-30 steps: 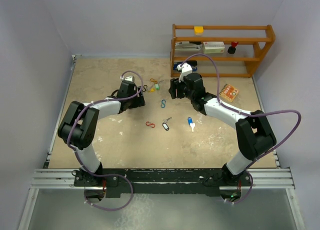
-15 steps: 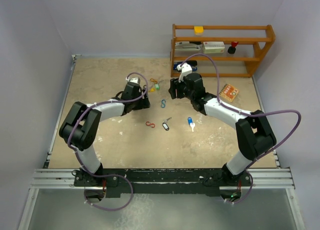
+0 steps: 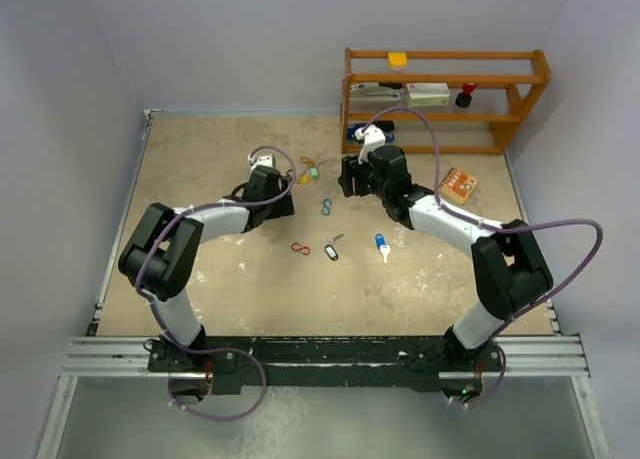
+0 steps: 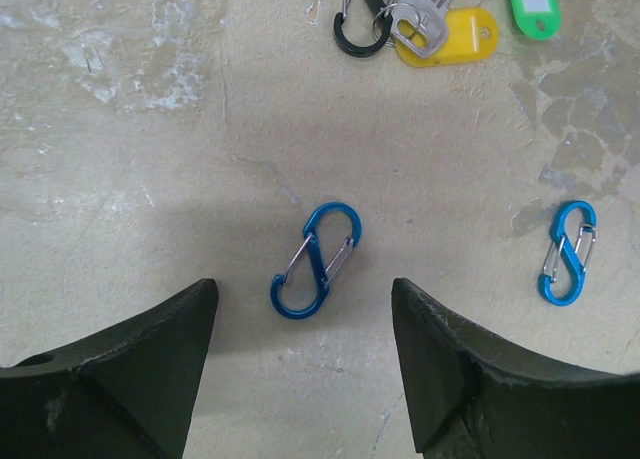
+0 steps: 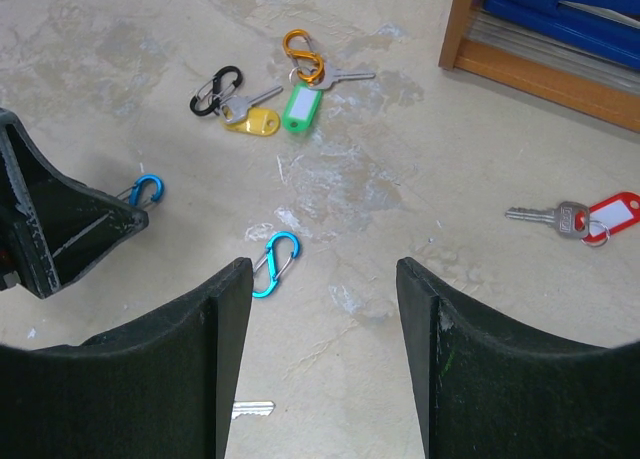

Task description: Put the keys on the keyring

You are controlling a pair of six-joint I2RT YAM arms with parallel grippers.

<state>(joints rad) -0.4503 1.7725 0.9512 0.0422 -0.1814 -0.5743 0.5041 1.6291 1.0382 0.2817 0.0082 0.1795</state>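
Note:
A blue S-shaped clip keyring point(image 4: 316, 259) lies flat on the table just ahead of my left gripper point(image 4: 302, 289), which is open and empty above it. A second blue clip point(image 4: 567, 252) lies to its right. That second clip point(image 5: 274, 263) sits by the left fingertip of my right gripper point(image 5: 322, 269), also open and empty. Keys: a yellow-tagged key point(image 4: 445, 34) hangs on a black clip point(image 4: 358, 24). A green-tagged key point(image 5: 300, 107) hangs on an orange clip point(image 5: 303, 57). A red-tagged key point(image 5: 600, 217), a black-tagged key point(image 3: 332, 249) and a blue-tagged key point(image 3: 382, 244) lie loose.
A wooden shelf point(image 3: 445, 99) stands at the back right, close behind my right gripper point(image 3: 345, 184). An orange notebook point(image 3: 459, 184) lies right of that arm. A red clip point(image 3: 300, 247) rests near the black-tagged key. My left gripper point(image 3: 288, 201) faces the right one across the key cluster.
My left arm has shifted a little to the right, toward the clips and keys, and its jaws have narrowed slightly. The right arm has not moved.

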